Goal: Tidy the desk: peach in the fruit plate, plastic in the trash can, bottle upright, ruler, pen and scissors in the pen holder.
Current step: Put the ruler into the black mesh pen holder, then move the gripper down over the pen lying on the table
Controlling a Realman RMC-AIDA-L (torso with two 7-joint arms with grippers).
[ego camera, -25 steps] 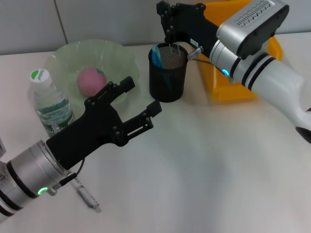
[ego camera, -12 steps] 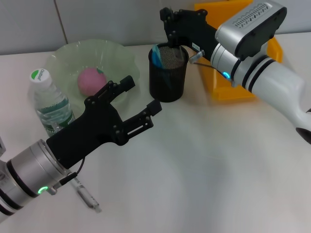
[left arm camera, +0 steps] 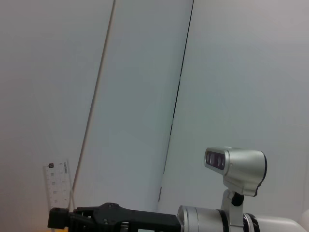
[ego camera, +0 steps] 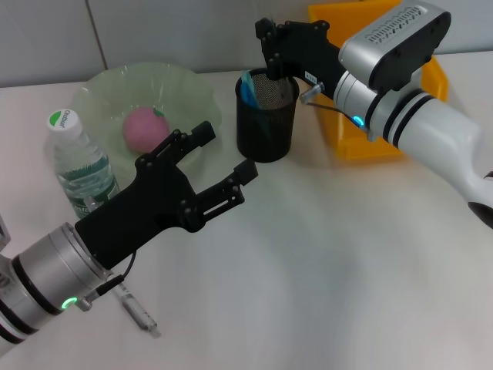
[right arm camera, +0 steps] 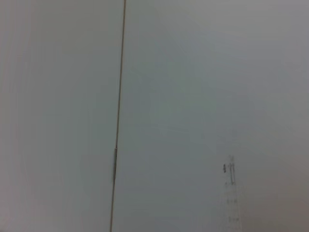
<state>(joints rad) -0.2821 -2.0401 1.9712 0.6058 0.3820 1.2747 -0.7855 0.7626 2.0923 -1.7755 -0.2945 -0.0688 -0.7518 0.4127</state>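
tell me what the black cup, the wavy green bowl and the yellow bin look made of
The black cylindrical mesh cup looks like matte metal mesh: fine perforations show light through its wall. The wide pale-green wavy-rimmed bowl seems translucent plastic, possibly glass, since the white desk shows faintly through it. The bright yellow rectangular bin looks like smooth opaque moulded plastic with an even sheen.

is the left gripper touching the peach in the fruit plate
Apart. The head view shows the open left gripper hovering nearer the camera, with bare fruit plate visible between its fingers and the peach.
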